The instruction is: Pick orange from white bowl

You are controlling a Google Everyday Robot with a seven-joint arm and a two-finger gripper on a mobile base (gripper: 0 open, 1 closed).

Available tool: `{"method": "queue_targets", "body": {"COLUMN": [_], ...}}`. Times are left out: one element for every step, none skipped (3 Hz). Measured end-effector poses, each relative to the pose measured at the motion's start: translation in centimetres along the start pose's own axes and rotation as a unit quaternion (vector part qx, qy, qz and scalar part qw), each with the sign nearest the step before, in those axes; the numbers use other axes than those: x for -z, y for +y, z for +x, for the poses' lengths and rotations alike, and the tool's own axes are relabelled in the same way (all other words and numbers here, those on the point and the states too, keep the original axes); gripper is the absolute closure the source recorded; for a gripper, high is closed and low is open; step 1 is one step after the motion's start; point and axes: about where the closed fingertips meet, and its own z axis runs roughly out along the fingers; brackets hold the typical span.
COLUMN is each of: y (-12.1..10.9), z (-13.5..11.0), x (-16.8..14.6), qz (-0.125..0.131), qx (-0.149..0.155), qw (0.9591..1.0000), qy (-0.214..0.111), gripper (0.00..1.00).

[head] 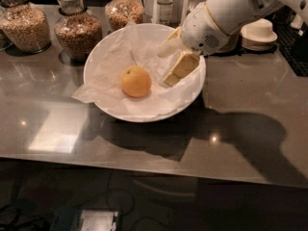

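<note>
The orange (136, 81) lies in the middle of the white bowl (144, 114), on crinkled white paper lining. The bowl stands on a grey counter. My gripper (166, 64) reaches in from the upper right, over the bowl's right half, with the arm behind it. Its two pale fingers (179, 69) are spread apart, one higher and one lower, and hold nothing. The fingertips are a short way to the right of the orange and do not touch it.
Glass jars of grain (77, 28) stand along the back left of the counter. A bottle (164, 4) is behind the bowl. Small stacked off-white bowls (259, 32) sit at the back right. The counter's front edge (144, 165) runs below the bowl.
</note>
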Motion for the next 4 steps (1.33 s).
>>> {"method": "queue_targets", "body": {"y": [-0.05,-0.06,-0.06,-0.05], "z": [0.27,0.25,0.25,0.24], "x": [-1.87,-1.91,-1.92,-1.93], "qz": [-0.012,-0.012,-0.012,-0.012], "qx": [-0.011,-0.011,-0.011,-0.011], "qw": [0.9997,0.9997,0.9997,0.9997], "qy": [0.017,0.017,0.017,0.017], "gripper": [0.36,0.33,0.32,0.36]}}
